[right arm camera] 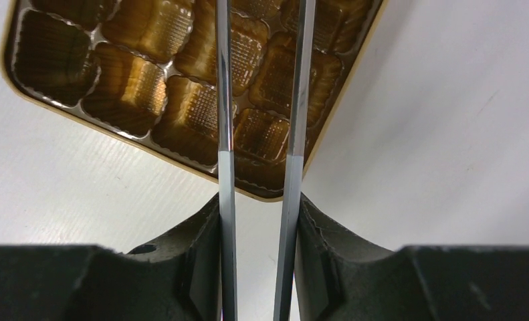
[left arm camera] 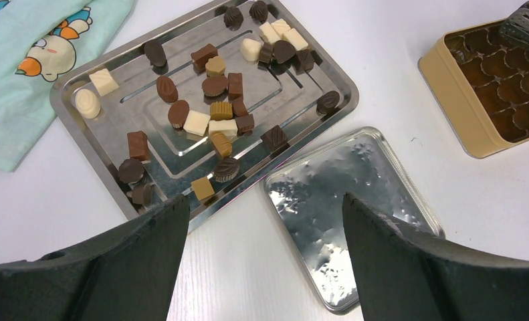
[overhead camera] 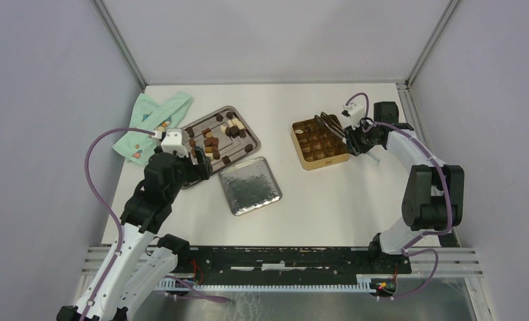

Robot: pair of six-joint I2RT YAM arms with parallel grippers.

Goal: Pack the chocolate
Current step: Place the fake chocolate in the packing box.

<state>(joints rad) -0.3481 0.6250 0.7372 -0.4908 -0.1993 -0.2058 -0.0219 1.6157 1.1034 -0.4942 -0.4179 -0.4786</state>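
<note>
**Tongs over the tin, chocolate on the tray**

Nearest the bases, the left hand hangs spread wide with nothing in it, above the near edge of the tray. Just beside it a silver lid lies inside-up on the surface.

The chocolate is scattered loose over the tray: dark, tan and cream pieces, a few touching. A printed cloth lies beyond the tray's left corner.

On the other side, the right hand is pressed onto tongs. Their two blades stand apart, with nothing visible between them. They reach out over a corner of the tin, well apart from the tray. The cups under the tongs are bare; whether others are filled I cannot tell.

The step looks like a trip between placing and fetching. Most of the packing seems left to do. The next move calls for carrying the tongs across to the tray, straddling one piece that stands apart from its neighbours, and squeezing gently enough that it doesn't slip.
</note>
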